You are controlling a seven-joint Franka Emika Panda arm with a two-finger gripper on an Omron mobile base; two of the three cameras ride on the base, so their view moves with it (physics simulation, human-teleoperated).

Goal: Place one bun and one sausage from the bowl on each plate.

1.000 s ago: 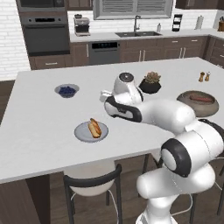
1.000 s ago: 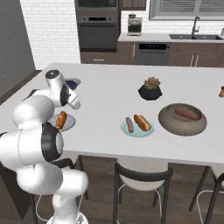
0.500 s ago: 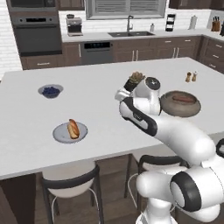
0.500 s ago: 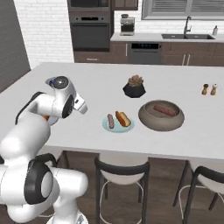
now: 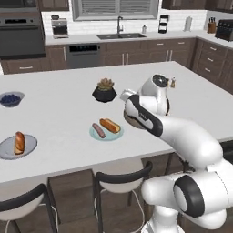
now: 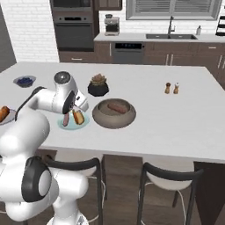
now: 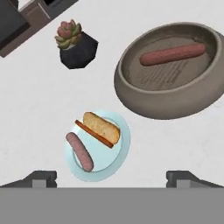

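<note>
A white bench [image 6: 184, 118] is stretching across the kitchen, with dark-backed stools [image 6: 169, 173] tucking in beneath it. Behind, dark wood cabinets [image 5: 136, 57] are running under a window [image 5: 116, 7], a sink faucet [image 5: 119, 23] is standing there, and a wall oven [image 6: 72, 30] is sitting beside white brick [image 6: 28, 26].

White island counter [image 5: 59, 113]: carries all loose items. Black faceted pot with pink-green succulent [image 5: 104, 91] stands upright near counter middle, toward far edge. Small grey bowl of blue berries [image 5: 9, 98] sits well apart from pot, near counter's left edge in left base view. Salt and pepper shakers [image 6: 172, 88] stand just beside each other, toward counter's right end in right base view. Dark stools [image 6: 169, 176] tucked under near edge. Sink with faucet [image 6: 170, 26], oven [image 6: 72, 30], coffee maker [image 6: 111, 24] along back wall.
</note>
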